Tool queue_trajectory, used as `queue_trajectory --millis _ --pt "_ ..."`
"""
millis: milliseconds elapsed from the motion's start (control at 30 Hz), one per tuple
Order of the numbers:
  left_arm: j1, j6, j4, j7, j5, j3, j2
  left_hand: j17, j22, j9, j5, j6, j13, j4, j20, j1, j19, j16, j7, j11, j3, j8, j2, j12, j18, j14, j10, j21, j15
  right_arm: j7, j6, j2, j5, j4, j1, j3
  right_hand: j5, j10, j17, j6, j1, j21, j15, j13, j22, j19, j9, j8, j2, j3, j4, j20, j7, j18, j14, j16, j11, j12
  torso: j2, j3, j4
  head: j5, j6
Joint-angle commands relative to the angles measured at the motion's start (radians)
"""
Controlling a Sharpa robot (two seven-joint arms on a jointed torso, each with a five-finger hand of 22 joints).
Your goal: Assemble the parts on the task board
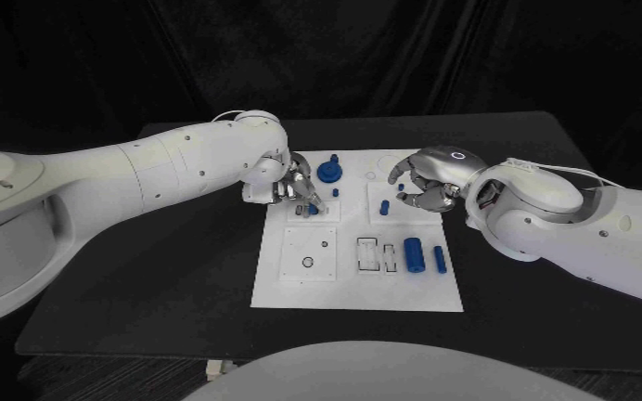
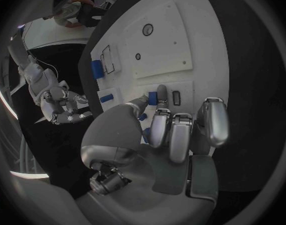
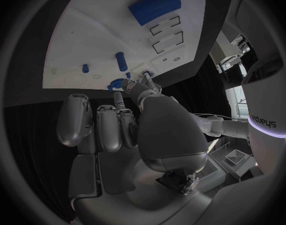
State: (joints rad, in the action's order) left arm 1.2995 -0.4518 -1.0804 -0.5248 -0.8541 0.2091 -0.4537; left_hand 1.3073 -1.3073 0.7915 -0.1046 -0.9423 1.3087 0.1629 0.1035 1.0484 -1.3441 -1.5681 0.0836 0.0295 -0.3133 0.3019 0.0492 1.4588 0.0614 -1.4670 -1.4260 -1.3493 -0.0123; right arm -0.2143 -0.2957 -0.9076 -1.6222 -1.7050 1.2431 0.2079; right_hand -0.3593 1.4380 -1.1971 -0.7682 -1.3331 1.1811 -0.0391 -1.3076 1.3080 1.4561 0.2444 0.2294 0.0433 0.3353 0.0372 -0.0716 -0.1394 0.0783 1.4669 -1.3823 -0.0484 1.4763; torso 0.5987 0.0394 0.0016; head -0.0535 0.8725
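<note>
The white task board (image 1: 301, 285) lies in the middle of the black table. My left hand (image 1: 285, 181) hovers over its far left part and pinches a small blue part (image 2: 153, 96) between thumb and one finger, just above the board. My right hand (image 1: 429, 183) hangs over the far right corner with its fingers half bent and apart, holding nothing. A blue knob (image 1: 332, 171) stands at the far edge between the hands. A short blue peg (image 1: 384, 206) lies near the right hand. A thick blue cylinder (image 1: 415, 254) and a thin blue piece (image 1: 441, 259) lie at the right.
Rectangular slots (image 1: 368, 252) and round holes (image 1: 309, 262) mark the near half of the board. Black table (image 1: 160, 271) surrounds the board on all sides. Both white forearms reach in over the table's far half.
</note>
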Motion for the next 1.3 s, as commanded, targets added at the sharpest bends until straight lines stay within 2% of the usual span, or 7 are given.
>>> queue_trajectory --millis 33,400,867,1000,1133,1233,1300 --pt "-0.007 -0.001 0.001 0.004 0.002 0.002 0.003 0.263 -0.174 0.001 0.004 -0.002 0.148 0.002 0.001 -0.010 0.006 -0.003 0.006 0.001 0.007 -0.005 -0.001 0.001 0.005 -0.104 0.005 0.005 0.005 -0.015 0.012 0.000 -0.001 0.001 -0.003 -0.001 -0.003 -0.007 0.001 -0.006 -0.003 -0.005 0.007 -0.041 0.149 -0.007 0.001 -0.005 -0.005 0.005 -0.003 0.000 0.001 0.005 0.034 0.006 0.002 -0.006 0.000 0.0003 0.0001 -0.001 0.000" --pt "-0.008 -0.002 0.001 0.000 0.002 0.002 0.002 0.263 -0.175 0.010 0.042 -0.011 0.148 0.044 0.003 -0.059 0.004 -0.003 0.007 0.004 0.057 -0.012 0.004 0.001 0.005 -0.104 0.005 0.005 0.007 -0.016 0.019 0.001 -0.001 0.003 -0.005 -0.001 -0.007 -0.007 0.002 -0.007 -0.002 -0.006 0.008 -0.042 0.149 -0.007 0.000 -0.006 -0.007 0.006 -0.005 -0.001 0.000 0.005 0.034 0.006 0.001 -0.006 0.000 0.0000 -0.0002 -0.002 0.000" --pt "-0.008 -0.003 0.004 -0.008 0.002 0.002 0.001 0.263 -0.176 0.050 0.042 -0.041 0.150 0.061 0.000 -0.074 0.002 -0.003 -0.004 -0.004 0.086 0.016 0.018 0.003 0.005 -0.104 0.003 0.003 0.003 -0.019 0.030 0.004 -0.001 0.006 -0.007 -0.001 -0.009 -0.007 0.002 -0.008 -0.001 -0.006 0.008 -0.041 0.149 -0.007 0.000 -0.006 -0.009 0.007 -0.006 -0.001 0.000 0.005 0.034 0.006 0.001 -0.006 0.000 0.0001 -0.0002 -0.005 0.000" --pt "-0.008 0.020 -0.008 0.000 0.002 0.002 -0.011 0.263 -0.177 0.061 0.043 -0.043 0.153 0.063 -0.001 -0.077 -0.002 -0.003 -0.006 -0.005 0.094 0.022 0.016 0.006 0.004 -0.104 -0.001 -0.001 0.001 -0.018 0.024 0.001 -0.001 0.005 -0.007 -0.001 -0.010 -0.007 0.003 -0.008 -0.002 -0.008 0.008 -0.040 0.148 -0.007 0.000 -0.006 -0.009 0.007 -0.006 -0.001 0.000 0.005 0.033 0.007 0.001 -0.006 0.000 0.0002 0.0000 -0.007 0.000" --pt "-0.006 0.053 -0.044 0.009 0.002 0.002 -0.039 0.263 -0.183 0.097 0.045 -0.050 0.162 0.059 -0.007 -0.071 -0.022 -0.003 -0.013 -0.013 0.118 0.045 0.000 0.017 0.000 -0.104 -0.018 -0.018 -0.006 -0.014 0.005 -0.009 -0.001 0.001 -0.007 -0.001 -0.010 -0.007 0.002 -0.009 0.003 -0.007 0.008 -0.040 0.149 -0.007 0.000 -0.007 -0.006 0.004 -0.008 -0.001 0.000 0.005 0.034 0.006 0.001 -0.006 0.000 0.0002 -0.0002 -0.008 0.000" --pt "0.004 0.076 -0.080 0.014 0.002 0.002 -0.067 0.263 -0.187 0.118 0.043 -0.051 0.170 0.060 -0.011 -0.067 -0.034 -0.003 -0.018 -0.018 0.137 0.059 -0.010 0.025 -0.003 -0.104 -0.030 -0.029 -0.011 -0.010 -0.013 -0.017 -0.001 -0.002 -0.007 -0.001 -0.005 -0.006 0.002 -0.010 0.009 -0.008 0.009 -0.041 0.149 -0.007 0.000 -0.008 -0.002 0.000 -0.012 -0.002 0.000 0.005 0.034 0.006 0.000 -0.006 0.000 0.0001 -0.0002 -0.010 0.000" --pt "0.024 0.095 -0.108 0.022 0.002 0.002 -0.092 0.263 -0.190 0.131 0.045 -0.050 0.176 0.062 -0.014 -0.065 -0.044 -0.003 -0.020 -0.020 0.150 0.066 -0.016 0.032 -0.006 -0.104 -0.040 -0.038 -0.014 -0.008 -0.025 -0.023 -0.001 -0.004 -0.006 -0.001 -0.005 -0.005 0.002 -0.010 0.009 -0.006 0.009 -0.042 0.149 -0.006 0.000 -0.008 -0.002 0.000 -0.013 -0.002 0.000 0.005 0.034 0.006 0.001 -0.006 0.000 0.0001 -0.0003 -0.010 0.000"
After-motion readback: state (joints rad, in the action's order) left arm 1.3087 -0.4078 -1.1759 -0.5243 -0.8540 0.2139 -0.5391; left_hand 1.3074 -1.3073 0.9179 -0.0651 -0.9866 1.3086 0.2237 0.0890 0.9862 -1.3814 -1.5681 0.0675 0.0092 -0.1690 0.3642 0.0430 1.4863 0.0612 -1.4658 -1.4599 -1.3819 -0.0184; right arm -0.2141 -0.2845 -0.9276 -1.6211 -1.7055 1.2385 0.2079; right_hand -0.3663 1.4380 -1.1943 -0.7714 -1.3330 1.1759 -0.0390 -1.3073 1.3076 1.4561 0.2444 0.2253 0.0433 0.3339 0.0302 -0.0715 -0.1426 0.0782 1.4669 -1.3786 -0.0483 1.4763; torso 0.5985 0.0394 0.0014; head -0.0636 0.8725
